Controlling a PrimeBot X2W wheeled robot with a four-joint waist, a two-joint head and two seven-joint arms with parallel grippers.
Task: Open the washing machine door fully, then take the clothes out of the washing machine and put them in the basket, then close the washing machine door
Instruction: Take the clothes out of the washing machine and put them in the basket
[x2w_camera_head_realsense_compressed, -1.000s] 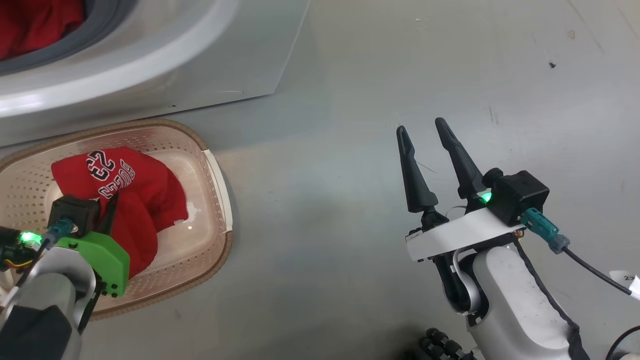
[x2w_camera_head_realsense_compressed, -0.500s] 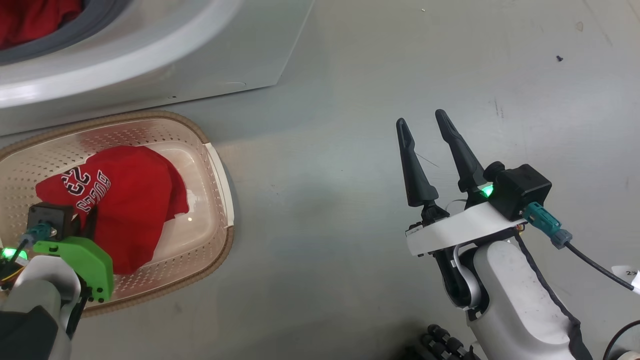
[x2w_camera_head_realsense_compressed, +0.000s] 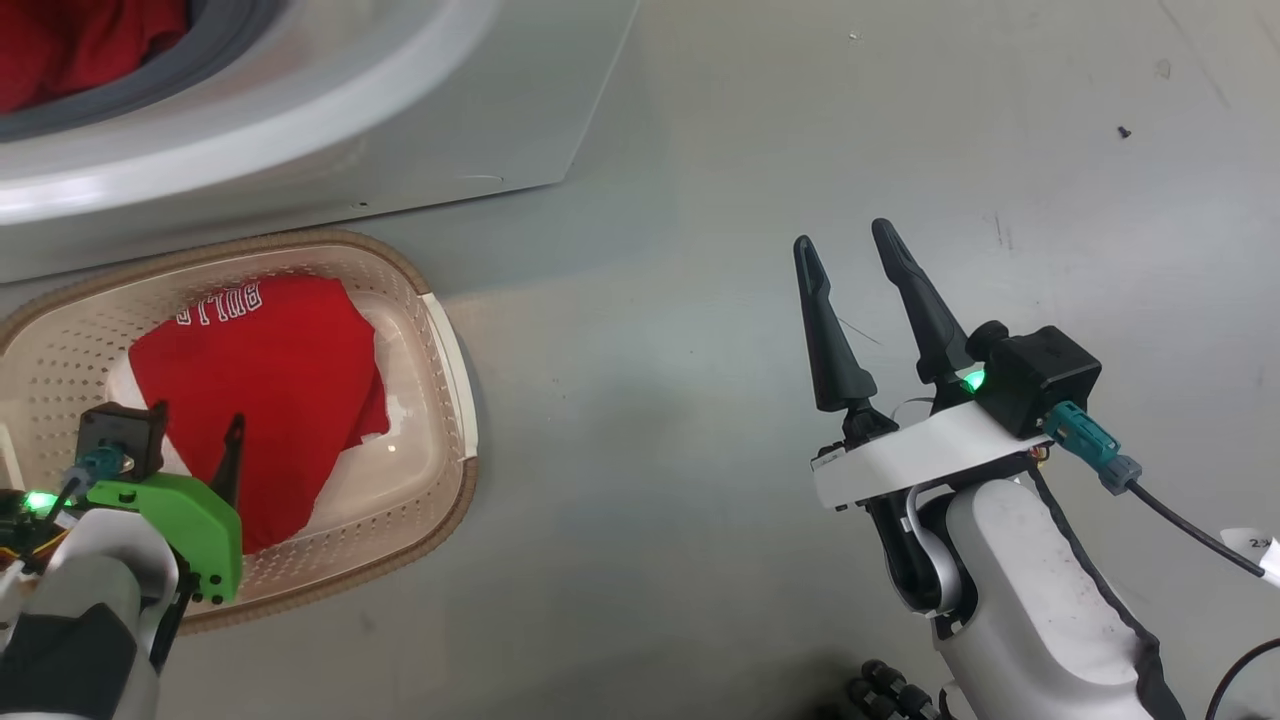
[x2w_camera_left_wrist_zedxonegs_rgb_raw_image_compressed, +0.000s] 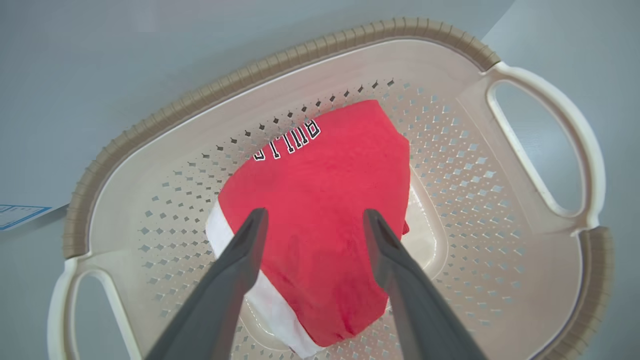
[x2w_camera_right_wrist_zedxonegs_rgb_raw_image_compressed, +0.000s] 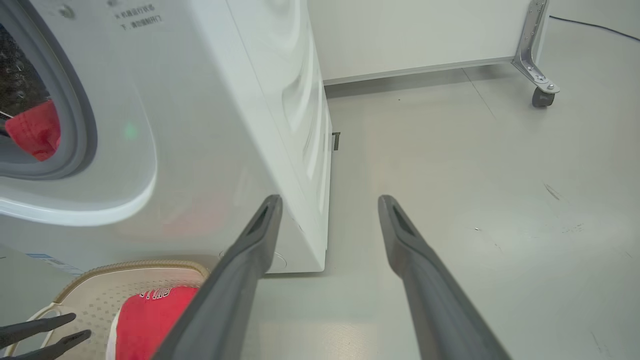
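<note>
The cream basket (x2w_camera_head_realsense_compressed: 440, 330) stands on the floor in front of the white washing machine (x2w_camera_head_realsense_compressed: 400, 120). A red garment (x2w_camera_head_realsense_compressed: 270, 380) with white lettering lies inside it. My left gripper (x2w_camera_head_realsense_compressed: 198, 415) hovers open just above that garment (x2w_camera_left_wrist_zedxonegs_rgb_raw_image_compressed: 320, 170), fingers spread and holding nothing. More red clothes (x2w_camera_head_realsense_compressed: 80, 40) sit in the drum behind the grey rubber ring (x2w_camera_head_realsense_compressed: 180, 70). My right gripper (x2w_camera_head_realsense_compressed: 843, 238) stands open and empty over bare floor, well to the right of the basket. The washing machine door is out of view.
The basket (x2w_camera_left_wrist_zedxonegs_rgb_raw_image_compressed: 250, 80) has a handle at each end. A white panel on a castor (x2w_camera_right_wrist_zedxonegs_rgb_raw_image_compressed: 542, 95) stands beyond the machine's side (x2w_camera_right_wrist_zedxonegs_rgb_raw_image_compressed: 300, 125). Grey floor stretches to the right. A black cable (x2w_camera_head_realsense_compressed: 1190, 540) trails from my right wrist.
My left gripper has opened and let go of the red garment, which has settled flatter into the basket. The right arm has stayed put.
</note>
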